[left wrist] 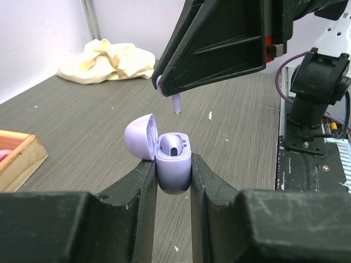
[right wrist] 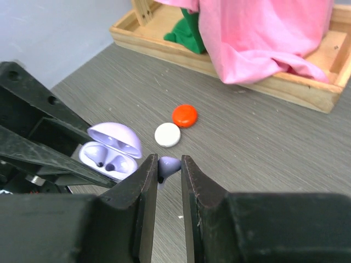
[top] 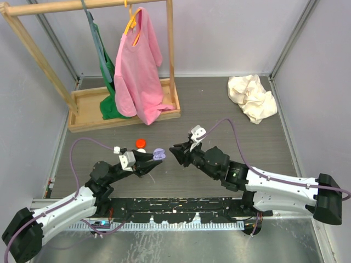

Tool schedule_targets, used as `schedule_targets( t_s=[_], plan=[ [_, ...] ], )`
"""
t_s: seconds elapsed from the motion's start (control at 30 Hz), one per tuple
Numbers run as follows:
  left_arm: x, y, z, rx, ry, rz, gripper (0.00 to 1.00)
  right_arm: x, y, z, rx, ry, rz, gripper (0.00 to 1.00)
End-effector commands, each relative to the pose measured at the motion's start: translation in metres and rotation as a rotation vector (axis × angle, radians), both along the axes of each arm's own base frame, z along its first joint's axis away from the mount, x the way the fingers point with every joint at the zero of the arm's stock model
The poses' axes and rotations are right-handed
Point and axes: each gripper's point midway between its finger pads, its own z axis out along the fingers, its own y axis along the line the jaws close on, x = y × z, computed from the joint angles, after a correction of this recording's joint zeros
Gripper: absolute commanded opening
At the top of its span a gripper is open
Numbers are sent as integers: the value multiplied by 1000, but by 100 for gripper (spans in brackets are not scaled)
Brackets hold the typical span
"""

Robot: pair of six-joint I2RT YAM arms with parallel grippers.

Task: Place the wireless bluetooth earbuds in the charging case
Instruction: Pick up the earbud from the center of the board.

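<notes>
My left gripper (left wrist: 174, 174) is shut on the lilac charging case (left wrist: 174, 164), held above the table with its lid (left wrist: 141, 137) open. In the right wrist view the case (right wrist: 107, 156) shows two empty sockets. My right gripper (right wrist: 166, 165) is shut on a lilac earbud (right wrist: 167, 166), whose stem (left wrist: 177, 103) hangs from the fingertips just above and beyond the case. In the top view the left gripper (top: 155, 158), holding the case (top: 159, 154), and the right gripper (top: 174, 149) nearly meet tip to tip. No red or white earbuds are in view.
A red disc (right wrist: 185, 115) and a white disc (right wrist: 167, 135) lie on the table beyond the grippers. A wooden clothes rack (top: 82, 118) with a pink shirt (top: 140, 66) stands at the back left. A cream cloth (top: 252, 98) lies at the back right.
</notes>
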Motion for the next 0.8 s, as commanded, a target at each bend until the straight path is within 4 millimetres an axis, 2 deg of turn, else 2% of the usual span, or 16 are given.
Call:
schedule_targets(
  t_s=[0.0, 0.13, 0.77],
  plan=[
    [-2, 0, 22, -52, -73, -9, 2, -5, 6, 42, 136, -115, -1, 23],
    [-3, 0, 23, -57, -65, -10, 2, -12, 12, 48, 160, -144, 24, 23],
    [-3, 1, 27, -79, -56, -3, 2, -20, 40, 38, 174, -130, 100, 24]
  ],
)
